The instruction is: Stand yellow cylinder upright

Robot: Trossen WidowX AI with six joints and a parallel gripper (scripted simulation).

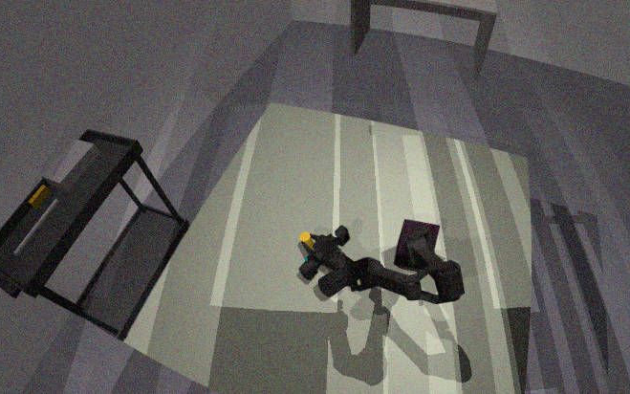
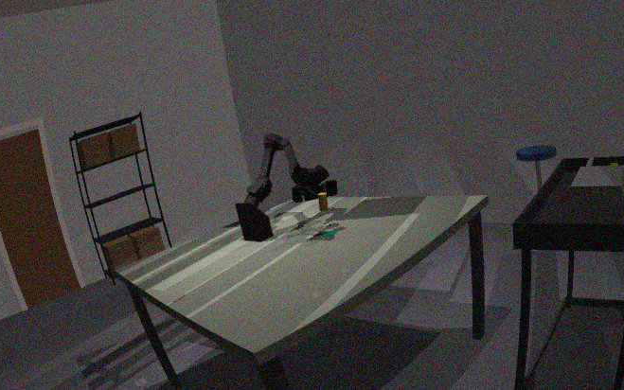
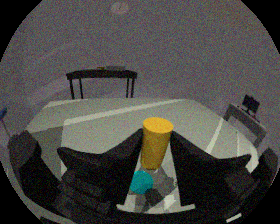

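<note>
Cylinder held upright above the surface, near the cyan circle

Gripped between its fingers, the end effector (image 1: 311, 250) (image 2: 314, 194) (image 3: 156, 132) holds the yellow tall cylinder (image 1: 307, 240) (image 2: 323, 201) (image 3: 155, 143). The cylinder stands close to upright in the exterior view, its round top face up, and the exterior view shows it raised off the surface (image 1: 277, 195) (image 2: 275, 271) (image 3: 91, 137). In the wrist view one dark finger presses in from each side of it, and its lower end shows between them.

The cyan circle (image 1: 306, 259) (image 2: 329, 234) (image 3: 141, 182) lies flat on the surface. From the top, only a sliver of it shows beside the dark parts of the end effector; the wrist view shows more of it, just below the cylinder's lower end in the picture. The cylinder is not set down in the circle.

The arm (image 1: 390, 278) (image 2: 268, 162) bends up from its dark base (image 1: 400, 260) (image 2: 256, 227), then reaches down toward the cylinder. Bright bands and dark shadows cross the surface.

Beyond the surface stands a black cart (image 1: 158, 186) (image 2: 580, 237) (image 3: 102, 74), and the exterior view also shows a blue-topped stool (image 2: 536, 152) next to it. A shelf rack (image 2: 113, 193) holding brown boxes (image 2: 108, 146) stands by the wall, beside a brown door (image 2: 27, 218).
</note>
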